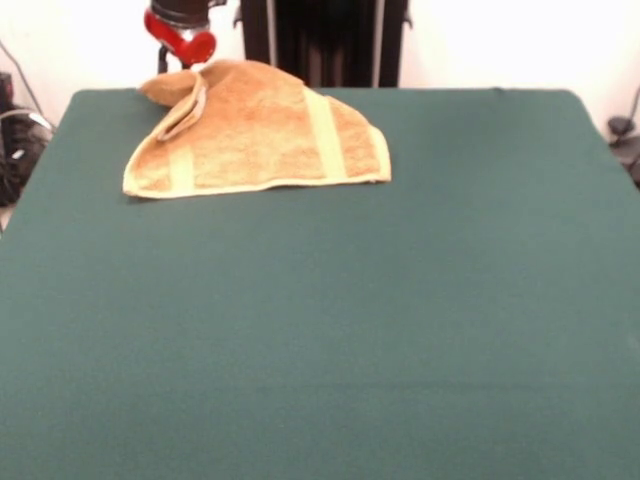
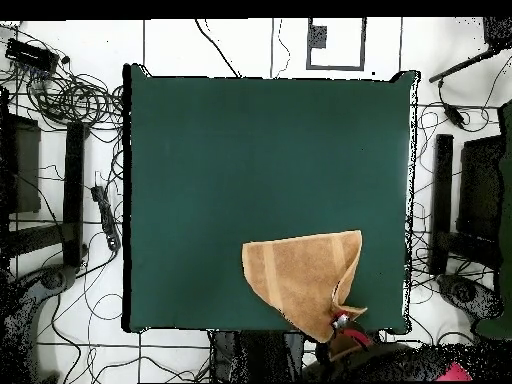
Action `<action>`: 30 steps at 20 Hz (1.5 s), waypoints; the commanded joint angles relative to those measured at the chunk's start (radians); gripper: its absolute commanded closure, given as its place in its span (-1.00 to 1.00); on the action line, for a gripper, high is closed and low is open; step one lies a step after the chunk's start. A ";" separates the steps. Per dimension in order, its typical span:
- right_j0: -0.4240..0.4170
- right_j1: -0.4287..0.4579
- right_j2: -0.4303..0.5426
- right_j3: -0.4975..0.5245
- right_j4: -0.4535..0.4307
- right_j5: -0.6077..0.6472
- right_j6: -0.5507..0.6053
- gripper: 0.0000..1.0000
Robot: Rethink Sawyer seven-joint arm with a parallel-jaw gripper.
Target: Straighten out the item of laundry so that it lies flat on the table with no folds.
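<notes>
The orange-tan towel [image 1: 260,135] lies at the table's far left in the front view, near the robot's side. Its front edge rests on the dark green table [image 1: 350,320]; its far left corner is pulled up into a peak, with a flap folded over on the left. Two paler bands cross it. My gripper [image 1: 192,62], red and black, comes down at the top edge and is shut on that raised corner. In the overhead view the towel [image 2: 300,270] sits at the table's [image 2: 260,150] lower right, with my gripper [image 2: 340,322] at its lowest corner by the table edge.
The robot's dark pedestal [image 1: 325,40] stands behind the table's far edge. Cables [image 2: 70,95] and dark stands [image 2: 440,200] lie on the floor around the table on both sides. The towel is close to the table's edge on the robot's side.
</notes>
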 commanded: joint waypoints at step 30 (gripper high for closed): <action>-0.196 -0.029 0.320 -0.169 -0.384 0.143 0.080 -1.00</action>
